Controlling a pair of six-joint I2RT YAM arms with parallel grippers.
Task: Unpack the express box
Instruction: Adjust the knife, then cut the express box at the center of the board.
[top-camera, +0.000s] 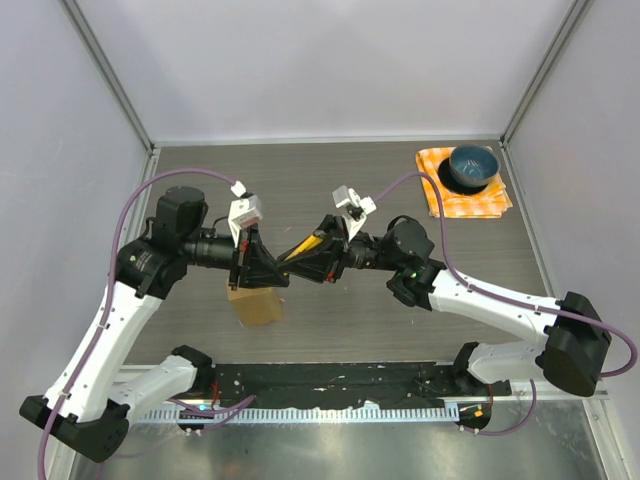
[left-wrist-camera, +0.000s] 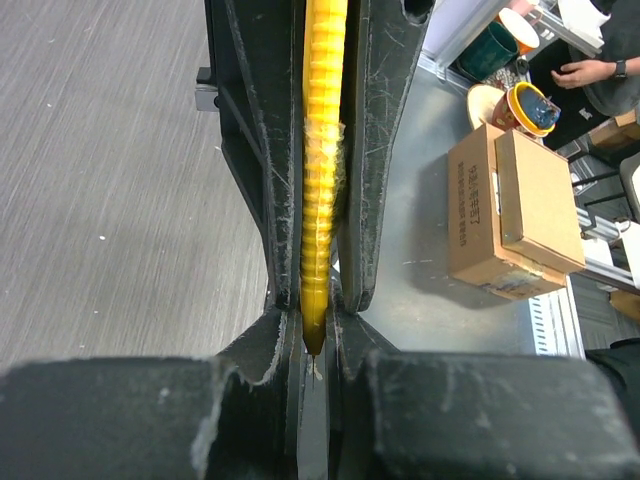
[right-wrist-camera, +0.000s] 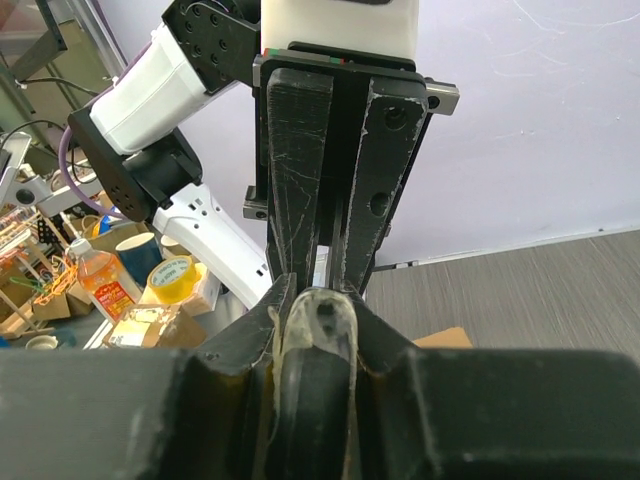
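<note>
The express box (top-camera: 255, 303), a small brown carton, stands on the dark table just below my left gripper (top-camera: 262, 265); a corner of the box (right-wrist-camera: 446, 338) shows in the right wrist view. My left gripper (left-wrist-camera: 322, 60) is shut on a long yellow ribbed object (left-wrist-camera: 318, 200), which it holds in the air. The yellow object (top-camera: 305, 246) runs across to my right gripper (top-camera: 316, 255). There the fingers (right-wrist-camera: 300, 180) stand close together on its far end, whose clear, dark tip (right-wrist-camera: 318, 322) sits between the jaw bases. The two grippers meet nearly tip to tip.
A blue bowl (top-camera: 472, 166) rests on an orange checked cloth (top-camera: 490, 200) at the far right corner. Grey walls close in the table on three sides. Cardboard cartons (left-wrist-camera: 510, 210) and other clutter lie beyond the table's edge.
</note>
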